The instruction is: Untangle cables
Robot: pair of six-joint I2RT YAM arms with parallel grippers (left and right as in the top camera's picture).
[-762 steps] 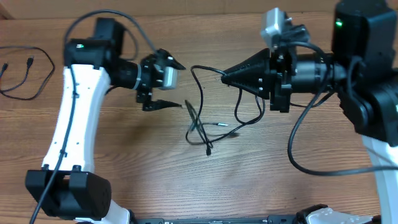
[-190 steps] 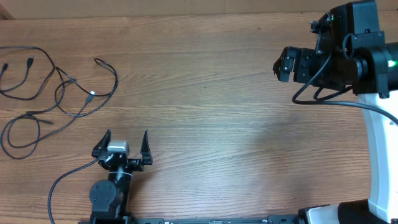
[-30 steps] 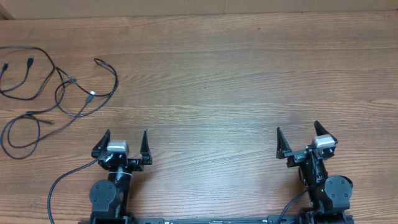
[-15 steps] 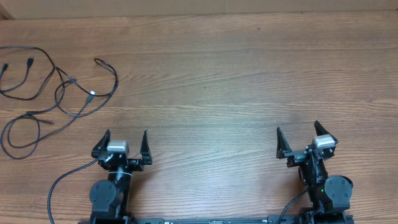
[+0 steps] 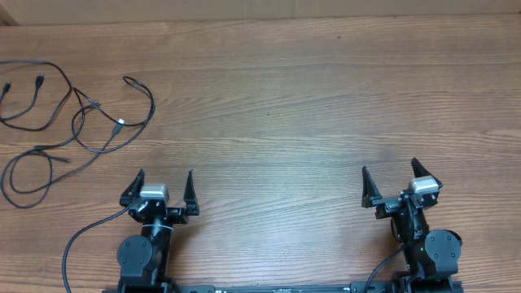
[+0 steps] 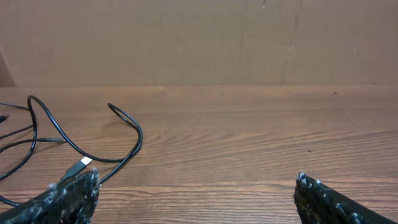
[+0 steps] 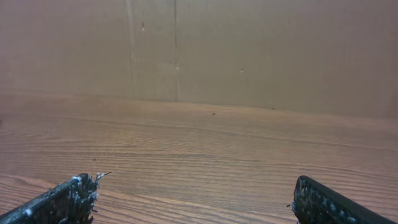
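**Both grippers wide open, empty; cables lying fwd-left of L gripper**

L gripper (image 5: 164,175) is sitting raised at the near edge of the table (image 5: 277,106), fingers pointing away from the base. Its jaws are standing spread as wide as they go, w/ nothing between them but bare wood. The left wrist view is showing the same: L gripper (image 6: 196,183) w/ only table grain in the gap.

R gripper (image 5: 389,167) is sitting likewise at the near edge, well off to the right of the L one. Its jaws are also gaping fully and gripping nothing. The right wrist view is showing R gripper (image 7: 194,183) facing bare wood, w/ a cardboard wall (image 7: 249,50) behind.

The cables (image 5: 88,103) are lying flat on the table ahead of the L gripper and off to its left, apart from it and touching neither finger. They are well apart from the R gripper, far across to its left. The thin black strands are sprawling in loose loops and crossing each other at several spots; whether they are actually knotted there, can't tell. A silver-tipped plug (image 5: 120,124) is lying on the side of the bunch nearest the L gripper. In the left wrist view the cables (image 6: 138,127) are curving fwd-left of the left finger, w/ the silver-tipped plug (image 6: 84,163) showing just beyond that fingertip.
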